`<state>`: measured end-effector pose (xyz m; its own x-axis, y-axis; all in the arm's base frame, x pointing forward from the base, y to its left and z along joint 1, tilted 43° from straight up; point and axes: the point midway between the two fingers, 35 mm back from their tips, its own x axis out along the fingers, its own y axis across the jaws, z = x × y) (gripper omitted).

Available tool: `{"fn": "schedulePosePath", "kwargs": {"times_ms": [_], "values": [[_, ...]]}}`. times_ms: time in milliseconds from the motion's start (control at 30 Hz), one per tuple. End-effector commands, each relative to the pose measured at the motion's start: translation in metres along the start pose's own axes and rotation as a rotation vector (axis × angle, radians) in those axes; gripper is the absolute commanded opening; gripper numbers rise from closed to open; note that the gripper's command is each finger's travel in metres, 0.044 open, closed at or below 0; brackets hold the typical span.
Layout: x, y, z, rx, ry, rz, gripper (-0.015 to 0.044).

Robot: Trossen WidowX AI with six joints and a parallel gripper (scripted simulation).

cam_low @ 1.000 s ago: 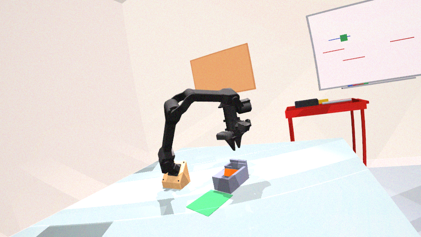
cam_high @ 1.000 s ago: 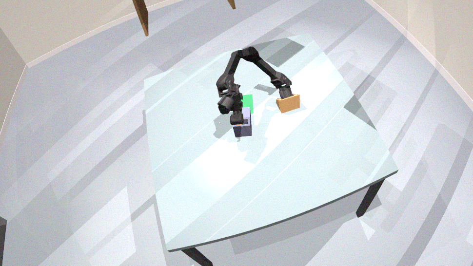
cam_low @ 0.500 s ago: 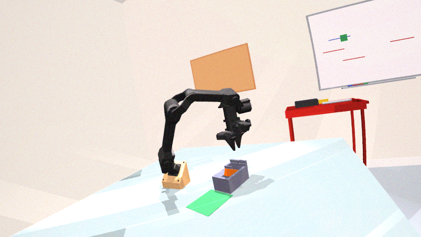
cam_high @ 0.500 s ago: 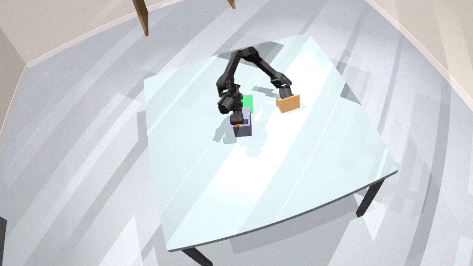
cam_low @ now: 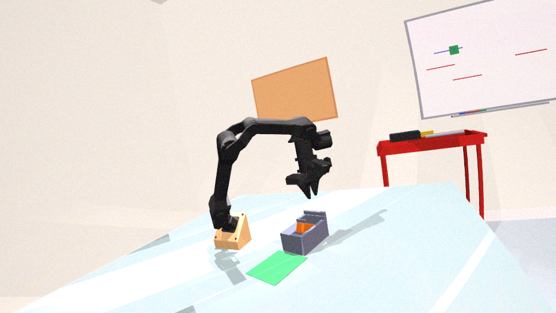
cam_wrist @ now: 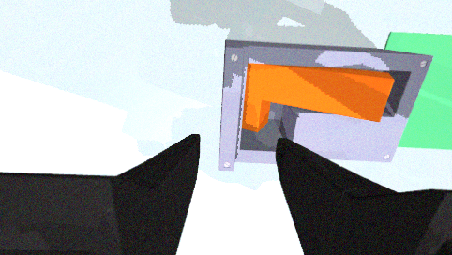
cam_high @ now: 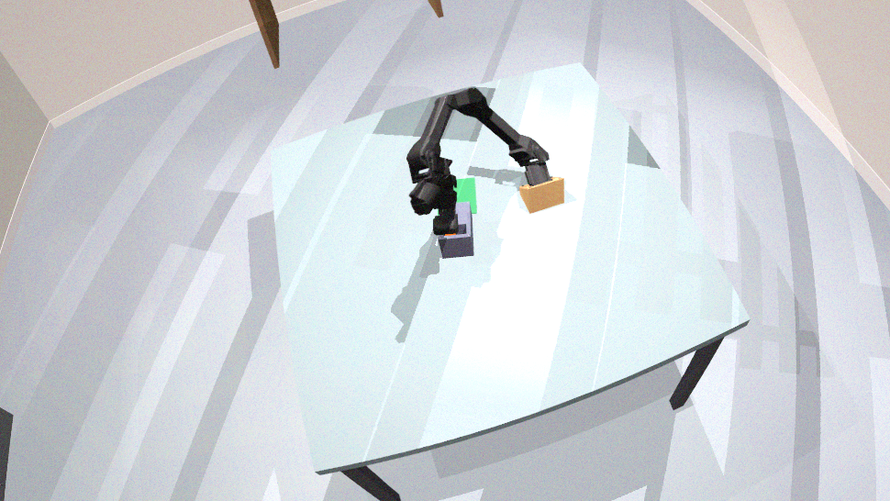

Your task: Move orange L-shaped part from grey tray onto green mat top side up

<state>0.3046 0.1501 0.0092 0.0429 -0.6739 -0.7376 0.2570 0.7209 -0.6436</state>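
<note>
The orange L-shaped part (cam_wrist: 319, 89) (cam_low: 303, 226) (cam_high: 448, 234) lies tilted in the pocket of the grey tray (cam_wrist: 338, 136) (cam_low: 299, 241) (cam_high: 457, 247). Its short L end sits low in the pocket, and its long straight end stands raised on the side toward the green mat (cam_wrist: 436, 117) (cam_low: 275, 268) (cam_high: 465, 189). My gripper (cam_wrist: 238, 144) (cam_low: 309, 194) hangs in the air above the tray's L end, away from the mat. It does not touch the part. Its fingers stand partly apart with nothing between them.
The arm's tan base block (cam_high: 542, 194) (cam_low: 233, 235) stands on the table beside the mat. A red cart (cam_low: 431, 141) and a whiteboard (cam_low: 486, 58) are beyond the table's far side.
</note>
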Motion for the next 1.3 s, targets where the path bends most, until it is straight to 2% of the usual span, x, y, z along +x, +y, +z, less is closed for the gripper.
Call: {"fn": "schedulePosePath", "kwargs": {"times_ms": [0, 267, 533, 1267], "values": [[-0.001, 0.001, 0.0, -0.003, -0.003, 0.002, 0.018], [0.002, 0.0, 0.0, 0.0, 0.0, 0.0, 0.018], [0.069, -0.002, -0.001, 0.004, 0.007, -0.006, 0.018], [0.097, -0.002, -0.001, 0.004, 0.007, -0.006, 0.018]]}}
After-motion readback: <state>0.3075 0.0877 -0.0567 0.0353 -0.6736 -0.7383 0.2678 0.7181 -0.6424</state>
